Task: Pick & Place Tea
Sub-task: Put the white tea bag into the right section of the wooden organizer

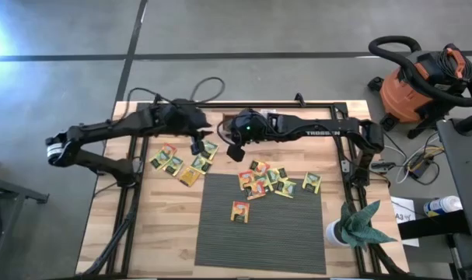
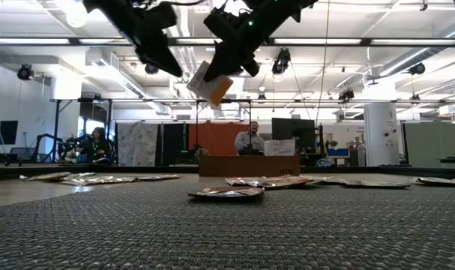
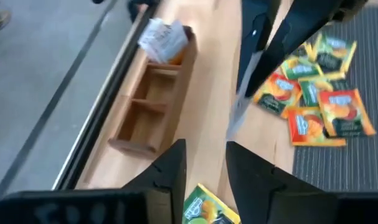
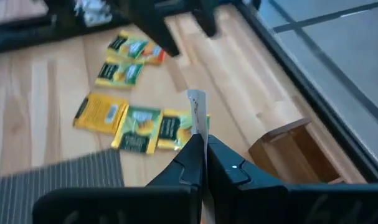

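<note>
High view: left gripper (image 1: 198,142) and right gripper (image 1: 236,148) raised near each other over the rear of the wooden table (image 1: 158,233); tea sachets (image 1: 270,180) lie in two loose groups, one on bare wood by the left gripper, one across the rear edge of the grey mat (image 1: 263,233), with a single sachet (image 1: 239,211) apart on the mat. Low view: right gripper pinches one sachet (image 2: 210,84), white with an orange corner, held in the air above the table. Left wrist view: left fingers (image 3: 170,168) parted, nothing between them; wooden tray (image 3: 152,102) along the table's edge, a white sachet in its end compartment. Right wrist view: right fingers (image 4: 192,158) closed on the thin sachet, seen edge-on.
</note>
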Action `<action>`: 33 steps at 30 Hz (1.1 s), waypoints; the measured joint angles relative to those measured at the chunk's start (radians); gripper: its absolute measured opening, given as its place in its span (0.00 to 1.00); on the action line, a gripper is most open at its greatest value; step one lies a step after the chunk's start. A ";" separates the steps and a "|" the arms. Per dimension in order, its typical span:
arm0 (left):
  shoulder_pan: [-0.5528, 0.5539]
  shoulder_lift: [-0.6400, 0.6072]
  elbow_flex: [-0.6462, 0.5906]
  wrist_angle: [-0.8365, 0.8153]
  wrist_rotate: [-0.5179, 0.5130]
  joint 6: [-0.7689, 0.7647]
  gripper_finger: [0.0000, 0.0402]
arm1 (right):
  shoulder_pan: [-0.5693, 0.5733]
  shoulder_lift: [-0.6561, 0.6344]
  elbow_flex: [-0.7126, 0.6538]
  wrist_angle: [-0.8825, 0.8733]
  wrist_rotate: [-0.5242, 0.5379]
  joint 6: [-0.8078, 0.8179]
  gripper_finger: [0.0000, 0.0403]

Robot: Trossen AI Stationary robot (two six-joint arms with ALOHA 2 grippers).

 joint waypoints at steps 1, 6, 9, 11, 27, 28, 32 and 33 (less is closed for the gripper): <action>0.009 -0.028 -0.027 0.020 0.001 -0.027 0.27 | 0.000 -0.002 -0.002 0.015 0.007 0.015 0.02; 0.045 -0.197 -0.227 0.274 0.073 -0.206 0.27 | 0.000 -0.018 -0.039 0.170 0.022 0.090 0.02; 0.047 -0.285 -0.346 0.442 0.102 -0.278 0.27 | -0.005 -0.029 -0.091 0.305 0.019 0.170 0.02; 0.047 -0.329 -0.412 0.533 0.108 -0.321 0.27 | -0.011 -0.035 -0.129 0.406 0.012 0.225 0.02; 0.052 -0.386 -0.539 0.803 0.178 -0.557 0.27 | -0.028 -0.045 -0.291 0.889 -0.111 0.430 0.02; 0.053 -0.380 -0.539 0.818 0.196 -0.564 0.27 | -0.028 -0.045 -0.289 0.892 -0.122 0.430 0.02; 0.053 -0.343 -0.539 0.861 0.224 -0.590 0.27 | -0.027 -0.044 -0.273 0.892 -0.144 0.428 0.02; 0.053 -0.334 -0.539 0.871 0.229 -0.597 0.27 | -0.027 -0.044 -0.271 0.892 -0.145 0.428 0.02</action>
